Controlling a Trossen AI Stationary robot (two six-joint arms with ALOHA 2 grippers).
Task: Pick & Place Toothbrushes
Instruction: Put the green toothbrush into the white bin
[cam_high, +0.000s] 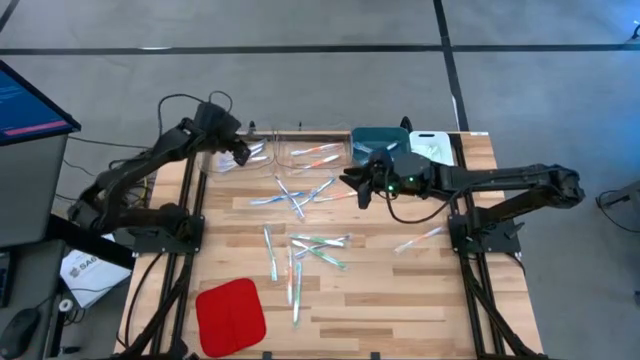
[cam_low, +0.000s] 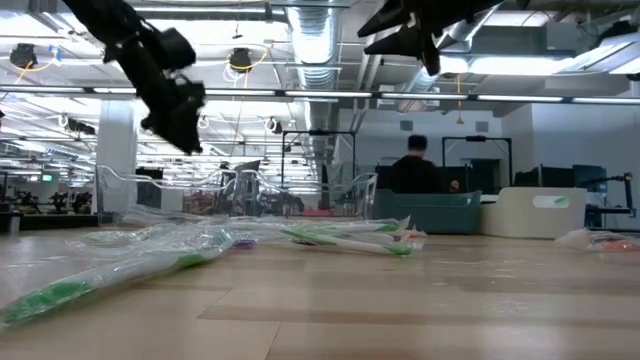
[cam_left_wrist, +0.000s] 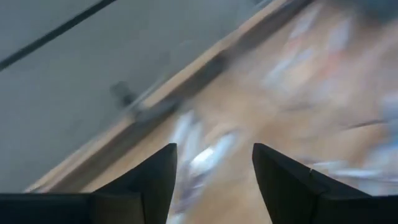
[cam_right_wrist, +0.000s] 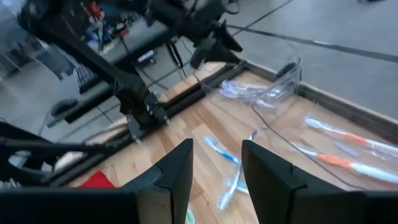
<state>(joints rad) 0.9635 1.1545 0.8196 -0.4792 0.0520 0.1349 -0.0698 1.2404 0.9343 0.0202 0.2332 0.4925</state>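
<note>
Your left gripper (cam_high: 243, 152) hangs over the clear bin (cam_high: 262, 150) at the table's far left edge, its fingers (cam_left_wrist: 155, 177) half open with nothing between them. A few toothbrushes (cam_high: 252, 152) lie in that bin just below it. Your right gripper (cam_high: 358, 187) hovers above the middle of the wooden table (cam_high: 400, 300), jaws partly apart and empty in the wrist view. Most toothbrushes (cam_high: 305, 250) are scattered loose across the tabletop, more in the second clear bin (cam_high: 312, 152). Beyond sit a teal bin (cam_high: 380, 140), a white bin (cam_high: 432, 145), and the red pad (cam_high: 230, 315) at the near edge.
</note>
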